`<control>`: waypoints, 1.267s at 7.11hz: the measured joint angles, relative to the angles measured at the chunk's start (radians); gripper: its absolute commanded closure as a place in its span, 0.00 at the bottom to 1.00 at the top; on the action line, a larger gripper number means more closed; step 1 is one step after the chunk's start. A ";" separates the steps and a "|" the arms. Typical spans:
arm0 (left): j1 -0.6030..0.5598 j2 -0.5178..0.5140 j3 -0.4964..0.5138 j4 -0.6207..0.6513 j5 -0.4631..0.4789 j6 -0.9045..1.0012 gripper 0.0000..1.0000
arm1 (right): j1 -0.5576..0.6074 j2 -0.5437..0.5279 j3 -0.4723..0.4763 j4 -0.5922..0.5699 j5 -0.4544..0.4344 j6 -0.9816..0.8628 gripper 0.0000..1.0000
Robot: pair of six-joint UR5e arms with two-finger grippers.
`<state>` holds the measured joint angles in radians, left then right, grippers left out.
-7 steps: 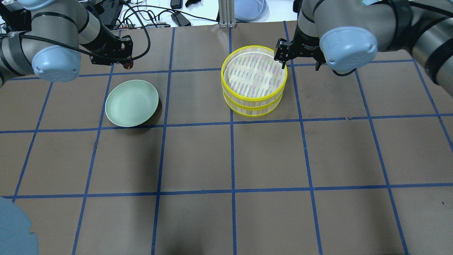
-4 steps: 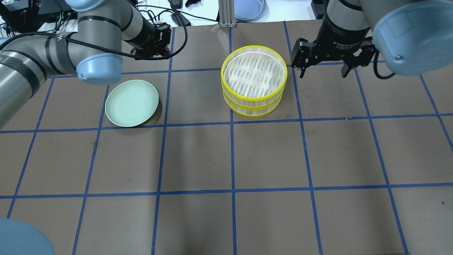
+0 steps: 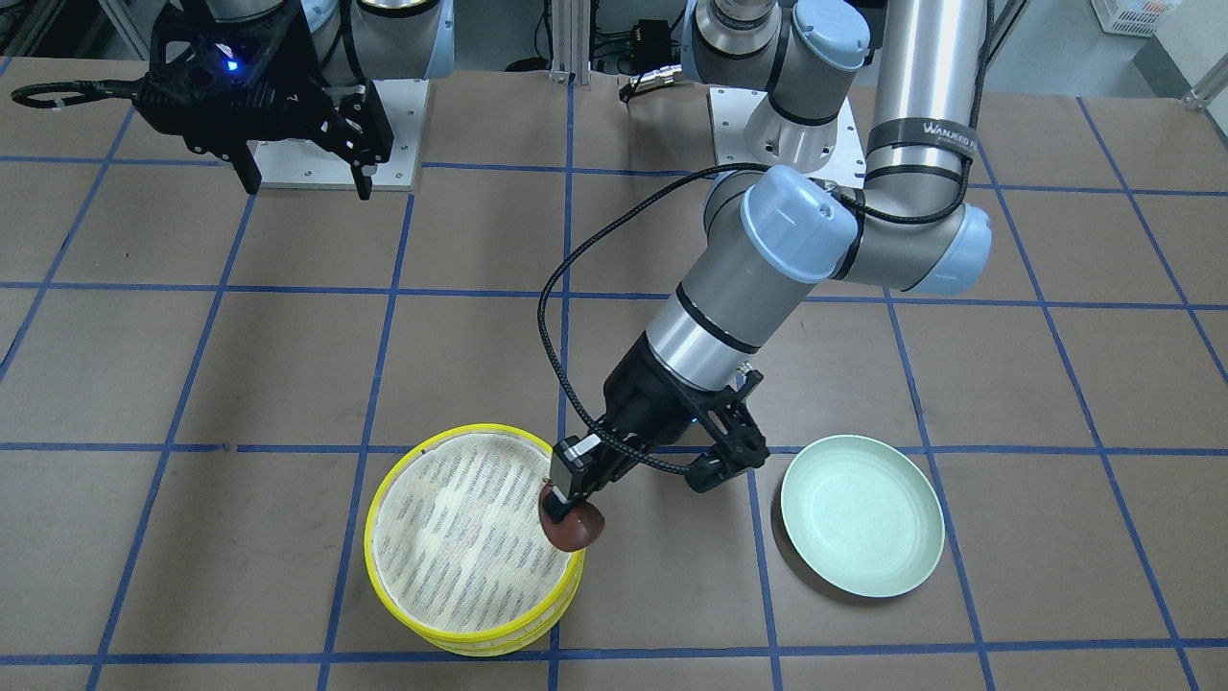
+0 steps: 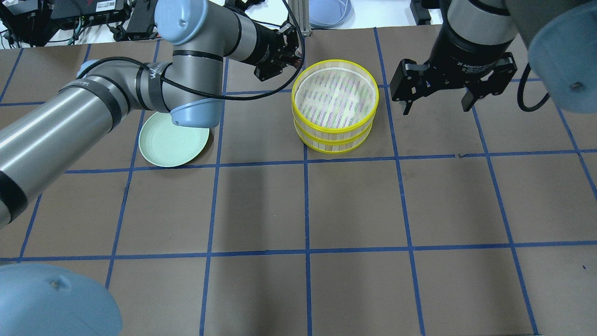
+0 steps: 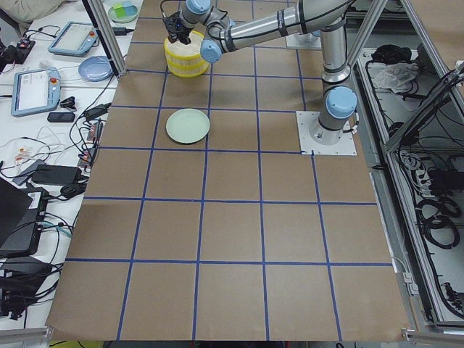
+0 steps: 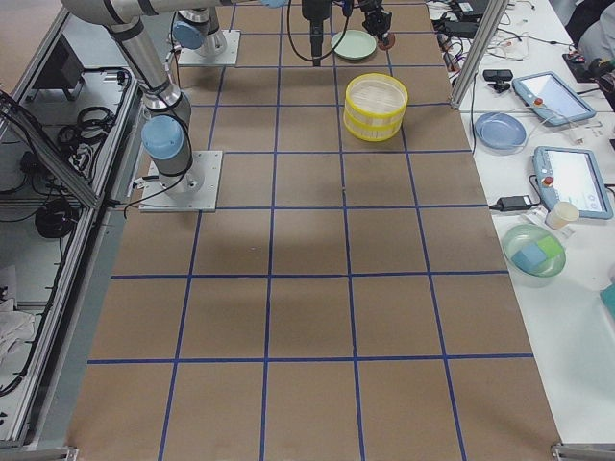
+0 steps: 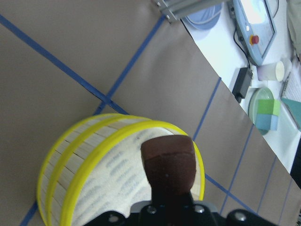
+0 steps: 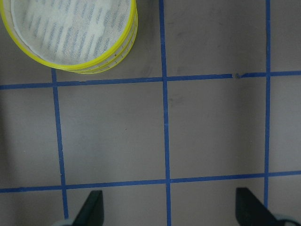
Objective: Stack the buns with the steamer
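Note:
The steamer [image 3: 370,537] is two yellow-rimmed tiers stacked one on the other; the top tier's white mesh lining holds nothing. It also shows in the overhead view [image 4: 334,136] and both wrist views [image 7: 70,181] [image 8: 96,62]. My left gripper [image 3: 568,501] is shut on the dark reddish-brown bun [image 3: 573,526] and holds it at the steamer's rim on the plate side; the bun shows low in the left wrist view [image 7: 168,162]. My right gripper [image 4: 436,101] [image 8: 171,212] is open and empty, raised beside the steamer. The cream-white bun is out of view.
An empty mint-green plate [image 3: 861,523] lies on the robot's left of the steamer, partly under my left elbow in the overhead view [image 4: 163,144]. Cables, tablets and a blue plate [image 4: 329,11] lie past the table's far edge.
My left arm has swung right from beyond the plate to the steamer's rim, carrying the brown bun. My right gripper has left the steamer's rim and drawn back to the right.

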<state>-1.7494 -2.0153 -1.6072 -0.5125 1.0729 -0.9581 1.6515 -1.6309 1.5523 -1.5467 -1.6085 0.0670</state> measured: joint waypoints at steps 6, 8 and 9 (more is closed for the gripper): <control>-0.071 -0.083 0.040 0.077 -0.110 -0.093 0.00 | -0.001 0.045 -0.032 -0.028 -0.002 -0.065 0.00; -0.063 -0.068 0.058 0.078 -0.088 -0.073 0.00 | -0.001 0.052 -0.030 -0.052 -0.002 -0.065 0.00; -0.037 -0.049 0.066 0.053 -0.065 0.014 0.00 | -0.001 0.055 -0.029 -0.056 -0.002 -0.064 0.00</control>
<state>-1.7867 -2.0639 -1.5410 -0.4597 1.0083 -0.9442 1.6505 -1.5754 1.5229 -1.6025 -1.6104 0.0029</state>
